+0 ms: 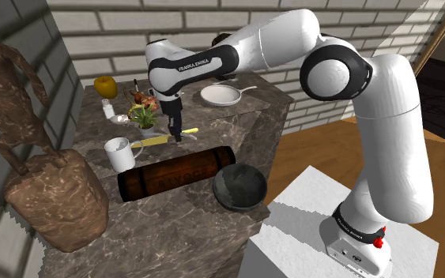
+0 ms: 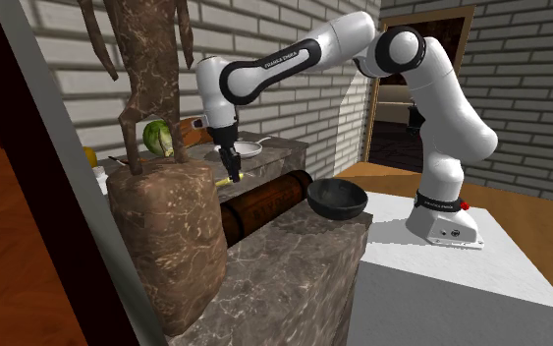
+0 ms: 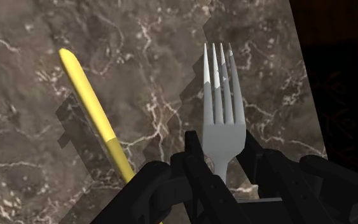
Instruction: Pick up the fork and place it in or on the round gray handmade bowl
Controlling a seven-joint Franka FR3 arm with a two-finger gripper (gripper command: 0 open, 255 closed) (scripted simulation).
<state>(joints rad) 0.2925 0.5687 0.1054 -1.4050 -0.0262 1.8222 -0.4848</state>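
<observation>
A yellow-handled utensil lies on the marble counter beside the fork, which the gripper clamps at the neck, tines pointing sideways across the fingers. In the shoulder view, the round dark-gray bowl sits at about four o'clock from the gripper, past the end of the brown barrel, so I judge the carry goes that way. The arm reads "FRANKA EMIKA"; the barrel's lettering is unreadable.

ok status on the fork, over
Gripper shut on fork. Dark bowl empty, near counter edge. Brown cylinder lies between gripper and bowl. Yellow utensil beside fork.
</observation>
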